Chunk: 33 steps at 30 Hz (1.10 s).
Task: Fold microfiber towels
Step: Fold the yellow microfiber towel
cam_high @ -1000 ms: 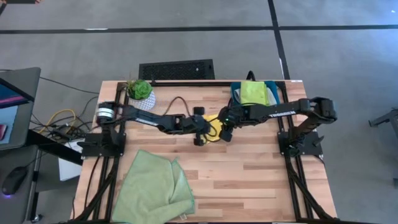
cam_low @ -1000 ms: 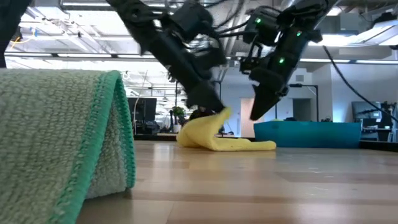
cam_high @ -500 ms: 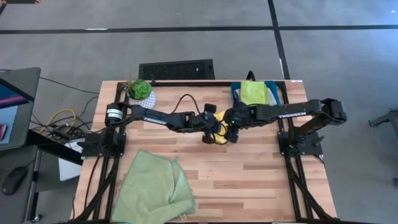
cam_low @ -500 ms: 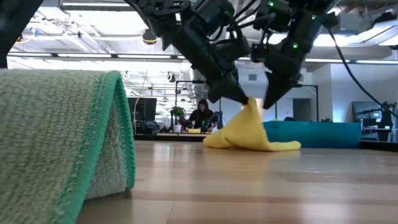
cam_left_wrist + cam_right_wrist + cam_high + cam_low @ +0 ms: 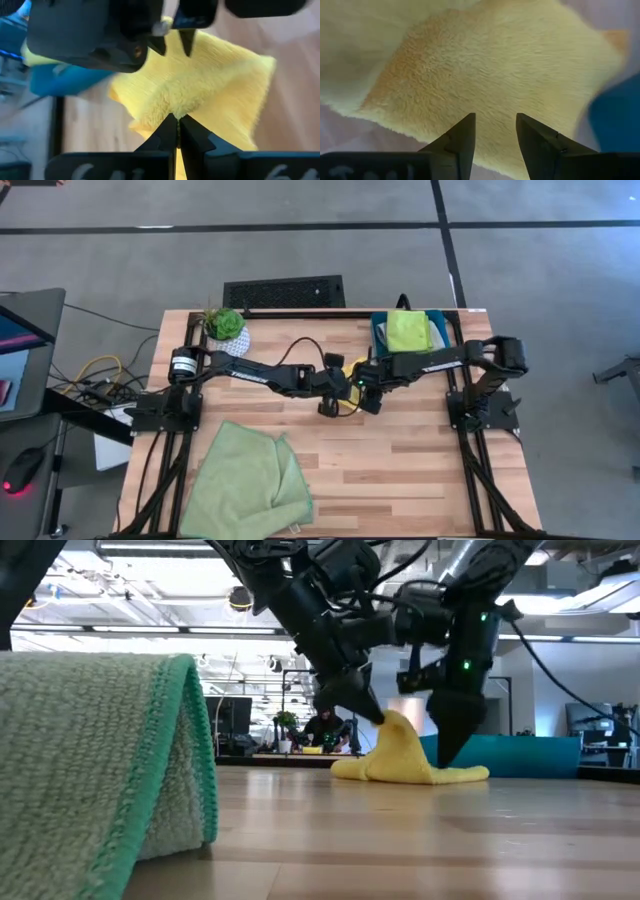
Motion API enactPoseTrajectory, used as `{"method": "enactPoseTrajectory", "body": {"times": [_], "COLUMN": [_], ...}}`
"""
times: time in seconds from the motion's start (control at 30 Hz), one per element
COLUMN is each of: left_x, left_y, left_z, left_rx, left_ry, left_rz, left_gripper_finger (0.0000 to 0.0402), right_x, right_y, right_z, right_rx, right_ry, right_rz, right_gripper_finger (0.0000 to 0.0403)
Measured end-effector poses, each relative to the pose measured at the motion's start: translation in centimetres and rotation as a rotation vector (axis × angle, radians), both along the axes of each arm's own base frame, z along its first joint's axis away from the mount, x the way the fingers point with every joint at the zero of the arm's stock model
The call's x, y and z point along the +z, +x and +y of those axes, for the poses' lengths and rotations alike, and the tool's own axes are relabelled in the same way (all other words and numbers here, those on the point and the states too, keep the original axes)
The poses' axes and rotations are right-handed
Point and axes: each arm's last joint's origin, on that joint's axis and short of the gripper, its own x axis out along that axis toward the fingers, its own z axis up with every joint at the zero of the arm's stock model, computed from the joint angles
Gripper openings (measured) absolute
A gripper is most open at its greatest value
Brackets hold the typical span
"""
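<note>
Pinching a raised fold of the yellow towel (image 5: 405,758), the left gripper (image 5: 177,123) is closed on it. Right gripper (image 5: 494,131) hovers parted above. Soft, limp cloth; best taken at an edge.

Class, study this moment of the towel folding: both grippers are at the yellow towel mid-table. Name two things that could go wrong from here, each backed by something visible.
1. The left gripper pinches only a small peak of the yellow towel; the fabric might slip out if lifted.
2. The right gripper is open just above the same towel, close beside the left one, so the fingers could collide or bunch the cloth rather than fold it flat.
</note>
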Motion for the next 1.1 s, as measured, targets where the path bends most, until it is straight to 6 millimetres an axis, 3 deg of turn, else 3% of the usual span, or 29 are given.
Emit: {"method": "enactPoseTrajectory", "body": {"times": [0.27,0.77,1.1], "left_x": [-0.6,-2.3,-2.4], "left_y": [-0.8,-5.0,-6.0], "left_z": [-1.9,-6.1,-9.1], "left_rx": [0.096,0.303,0.312], "left_ry": [0.018,-0.068,-0.072], "left_rz": [0.076,0.388,0.412], "left_gripper_finger": [0.0,0.0,0.0], "right_x": [-2.2,-1.9,-1.9], "right_y": [0.8,1.7,1.9], "right_z": [0.2,2.5,3.9], "right_rx": [0.013,0.075,0.084], "right_ry": [0.031,0.052,0.068], "right_rz": [0.041,-0.057,-0.084], "right_gripper_finger": [0.0161,0.0143,0.0138]}}
